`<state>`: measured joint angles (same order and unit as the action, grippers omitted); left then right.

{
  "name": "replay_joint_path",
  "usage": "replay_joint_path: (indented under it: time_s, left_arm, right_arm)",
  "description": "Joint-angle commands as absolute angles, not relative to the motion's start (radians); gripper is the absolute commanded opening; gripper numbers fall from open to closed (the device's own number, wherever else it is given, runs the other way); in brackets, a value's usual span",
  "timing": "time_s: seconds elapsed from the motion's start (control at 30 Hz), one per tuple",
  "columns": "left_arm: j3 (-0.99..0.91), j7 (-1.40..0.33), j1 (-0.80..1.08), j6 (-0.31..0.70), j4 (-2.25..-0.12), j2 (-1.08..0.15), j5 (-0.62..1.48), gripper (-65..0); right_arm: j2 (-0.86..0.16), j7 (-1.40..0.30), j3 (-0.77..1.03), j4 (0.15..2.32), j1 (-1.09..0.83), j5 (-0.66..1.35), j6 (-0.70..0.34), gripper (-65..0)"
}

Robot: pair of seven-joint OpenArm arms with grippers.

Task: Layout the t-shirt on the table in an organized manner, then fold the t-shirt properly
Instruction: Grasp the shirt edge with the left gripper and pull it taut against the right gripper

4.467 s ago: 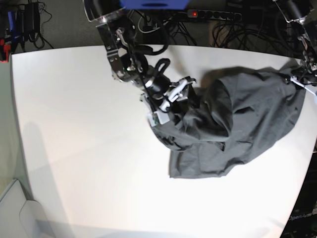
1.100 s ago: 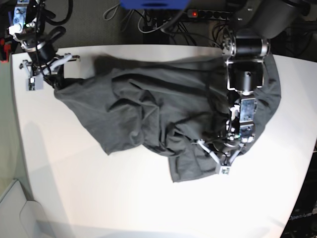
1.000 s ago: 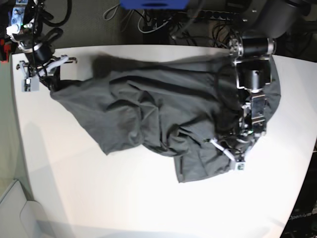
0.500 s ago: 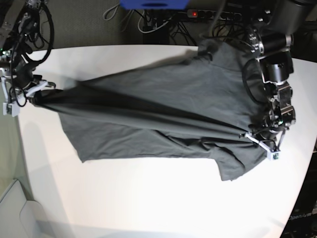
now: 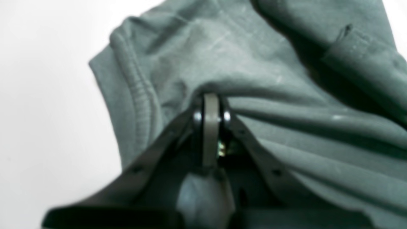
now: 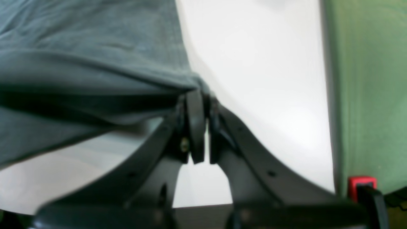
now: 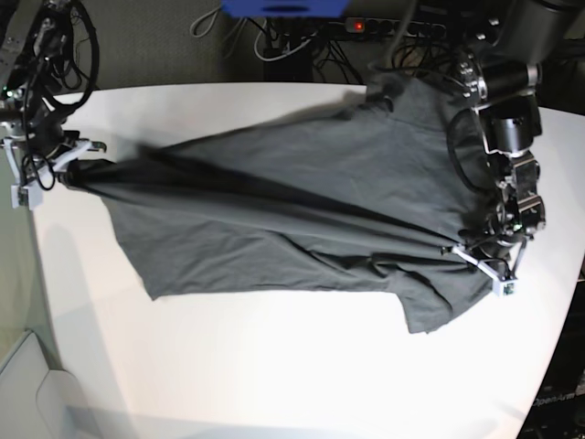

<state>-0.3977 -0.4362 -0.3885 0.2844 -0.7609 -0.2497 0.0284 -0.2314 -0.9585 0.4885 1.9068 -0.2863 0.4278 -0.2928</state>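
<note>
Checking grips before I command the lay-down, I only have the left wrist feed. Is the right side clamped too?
Observer: Yes. The right gripper is shut on a bunched edge of the t-shirt, at the table's side edge.
Operator: Is the cloth stretched, or still in a heap?
Observer: Stretched. In the base view it spans between the right gripper and the left gripper, with long folds running along the pull.
Operator: Any part hanging past the table?
Observer: At the far edge, near the left arm, a part of the shirt rises over the cables there; I cannot tell whether it rests on the table or hangs off it.
</note>
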Motion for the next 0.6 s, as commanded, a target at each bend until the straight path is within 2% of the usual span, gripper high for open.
replay_joint_path:
  time_s: [0.0, 0.2, 0.57]
  left_arm:
    - [-0.397, -0.506, -0.386, 0.257, -0.756, -0.263, -0.015, -64.5]
    - [-0.397, -0.506, -0.386, 0.259, -0.757, -0.263, -0.015, -64.5]
    - [-0.395, -0.513, -0.381, 0.259, -0.848, -0.262, -0.019, -64.5]
  right_arm:
    - [-0.246, -0.954, 0.496, 1.926, -0.286, 0.426, -0.286, -65.0]
    - [-0.268, -1.098, 0.446, 1.925, -0.292, 0.426, -0.286, -65.0]
    - [-0.254, -1.11, 0.426, 1.925, -0.272, 0.426, -0.285, -65.0]
